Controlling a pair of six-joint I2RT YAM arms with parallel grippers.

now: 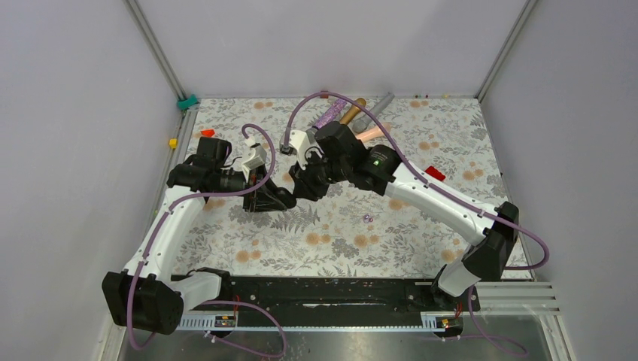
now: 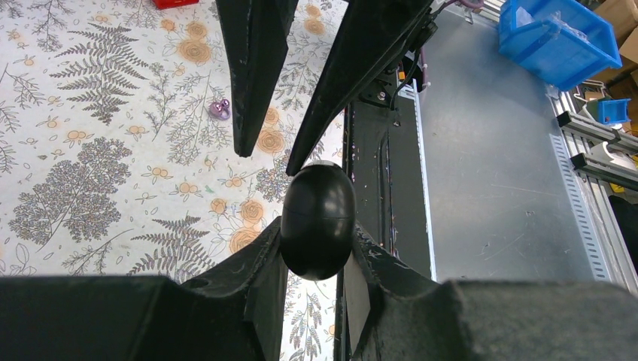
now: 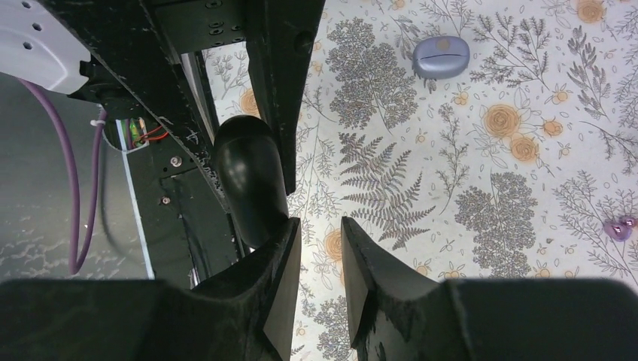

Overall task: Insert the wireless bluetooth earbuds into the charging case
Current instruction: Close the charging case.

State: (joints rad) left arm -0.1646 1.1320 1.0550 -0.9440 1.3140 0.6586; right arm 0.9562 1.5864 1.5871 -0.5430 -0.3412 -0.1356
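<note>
My left gripper [image 2: 317, 232] is shut on a black oval charging case [image 2: 316, 203], closed along its seam and held off the table. My right gripper [image 3: 320, 226] is open by a narrow gap and empty. One of its fingers [image 2: 331, 98] has its tip at the top end of the black case, which lies just outside that finger in the right wrist view [image 3: 247, 180]. Both grippers meet mid-table [image 1: 290, 194]. One glossy purple earbud [image 1: 368, 219] lies on the floral cloth, also in the left wrist view [image 2: 220, 110] and the right wrist view [image 3: 621, 227]. The black earbuds are out of view.
A closed lavender-grey oval case [image 3: 441, 56] lies on the cloth. Several long microphones [image 1: 353, 113] lie at the back. A red block [image 1: 435, 173] sits beside the right arm, another red piece [image 1: 207, 133] at the left. A blue bin [image 2: 553, 37] stands off the table.
</note>
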